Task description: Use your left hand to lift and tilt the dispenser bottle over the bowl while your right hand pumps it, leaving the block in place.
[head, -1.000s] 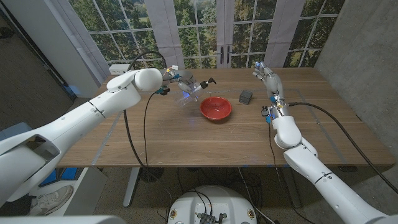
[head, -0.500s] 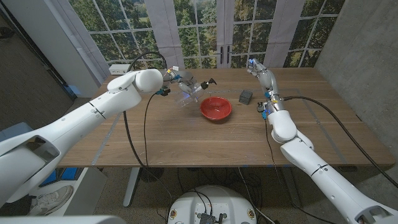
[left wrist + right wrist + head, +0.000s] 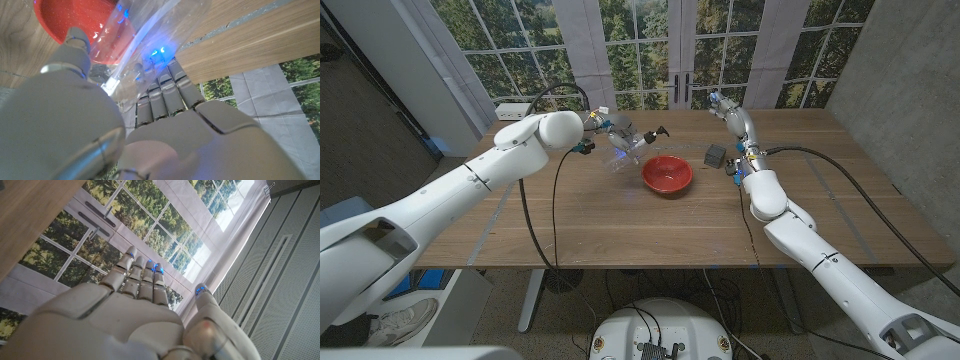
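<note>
Wooden table (image 3: 620, 225) before tall paned windows; the left hand (image 3: 605, 128) grips a clear dispenser bottle (image 3: 628, 142) lifted and tilted, its black pump head (image 3: 658, 131) pointing past the fingertips toward the red bowl (image 3: 667, 174), which sits just beyond and below the fingers (image 3: 162, 92) wrapped on the bottle. Right hand (image 3: 732, 116) is raised off the table, holding nothing, its fingers (image 3: 142, 277) straight and close together with the thumb set apart; the dark block (image 3: 716, 154) lies on the table near and below those fingers, beside the bowl.
</note>
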Robot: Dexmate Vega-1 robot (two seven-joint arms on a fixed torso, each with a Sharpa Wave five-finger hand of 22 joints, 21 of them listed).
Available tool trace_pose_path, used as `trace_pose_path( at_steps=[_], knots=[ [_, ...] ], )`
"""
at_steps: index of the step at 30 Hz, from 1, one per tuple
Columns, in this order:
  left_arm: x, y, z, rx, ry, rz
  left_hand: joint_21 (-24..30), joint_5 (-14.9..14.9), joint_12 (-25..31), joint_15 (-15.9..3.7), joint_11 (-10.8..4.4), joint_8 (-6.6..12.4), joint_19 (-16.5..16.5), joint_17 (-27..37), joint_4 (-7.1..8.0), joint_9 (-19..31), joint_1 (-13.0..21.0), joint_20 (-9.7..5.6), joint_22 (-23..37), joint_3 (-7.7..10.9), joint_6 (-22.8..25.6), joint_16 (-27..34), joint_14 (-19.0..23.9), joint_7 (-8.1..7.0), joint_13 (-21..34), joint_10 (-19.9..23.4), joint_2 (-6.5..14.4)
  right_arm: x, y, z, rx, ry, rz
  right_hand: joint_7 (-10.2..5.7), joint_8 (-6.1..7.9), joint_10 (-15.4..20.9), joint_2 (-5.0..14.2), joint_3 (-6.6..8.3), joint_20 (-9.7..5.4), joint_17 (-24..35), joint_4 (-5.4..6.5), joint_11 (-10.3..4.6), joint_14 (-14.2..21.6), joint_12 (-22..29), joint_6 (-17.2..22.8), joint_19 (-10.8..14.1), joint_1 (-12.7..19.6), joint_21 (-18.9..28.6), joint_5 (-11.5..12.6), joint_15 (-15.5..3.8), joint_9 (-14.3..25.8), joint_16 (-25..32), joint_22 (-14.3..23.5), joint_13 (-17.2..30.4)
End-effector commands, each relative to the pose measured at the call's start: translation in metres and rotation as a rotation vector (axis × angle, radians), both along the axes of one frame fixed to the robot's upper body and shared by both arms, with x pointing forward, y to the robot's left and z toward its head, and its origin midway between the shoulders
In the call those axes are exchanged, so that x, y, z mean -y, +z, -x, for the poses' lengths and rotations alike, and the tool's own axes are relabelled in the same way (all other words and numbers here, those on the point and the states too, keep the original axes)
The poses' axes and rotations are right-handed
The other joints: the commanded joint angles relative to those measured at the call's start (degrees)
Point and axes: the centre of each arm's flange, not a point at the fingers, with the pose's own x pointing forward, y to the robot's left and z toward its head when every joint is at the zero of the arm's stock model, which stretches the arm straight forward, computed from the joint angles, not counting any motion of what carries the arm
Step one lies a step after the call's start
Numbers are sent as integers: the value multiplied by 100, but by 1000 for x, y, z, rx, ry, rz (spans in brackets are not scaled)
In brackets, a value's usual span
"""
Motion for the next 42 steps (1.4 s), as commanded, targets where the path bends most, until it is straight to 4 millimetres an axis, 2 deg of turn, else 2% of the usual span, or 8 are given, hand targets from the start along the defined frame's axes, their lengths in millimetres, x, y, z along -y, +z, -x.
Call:
trace_pose_path(
  at_steps=[1, 30, 42],
  knots=[
    [1, 1, -2, -3, 3, -2, 50, 0, 4, -1019, -964, 24, -29, 15, 19, 6, 1832, -459, 3, 27, 880, 11, 231, -764, 30, 1011, 1867, -16, 8, -11, -1, -6, 19, -46, -4, 60, 175, 39, -41, 20, -15, -32, 27, -10, 49, 23, -21, 10, -6, -23, 22, -5, 12, 27],
    [5, 1, 1, -8, 15, -11, 72, -1, -23, -1020, -967, -7, -34, 16, 18, 28, 1834, -460, 2, 20, 886, 10, 236, -764, 44, 1023, 1863, -52, 8, -29, -30, -30, 108, -41, -7, 50, 205, 71, -40, 37, 9, -28, 20, -15, 43, 1, -8, 3, -4, -53, 23, -3, 13, 27],
    [4, -1, 5, -6, 19, -10, 79, -2, -29, -1020, -978, -18, -41, 16, 13, 33, 1840, -463, 2, 16, 893, 8, 232, -761, 50, 1038, 1858, -77, 7, -31, -13, -45, 134, -46, -11, 37, 202, 84, -48, 42, 12, -59, -36, -21, 34, -7, 2, 1, -4, -55, 23, -25, 13, 28]
  ],
)
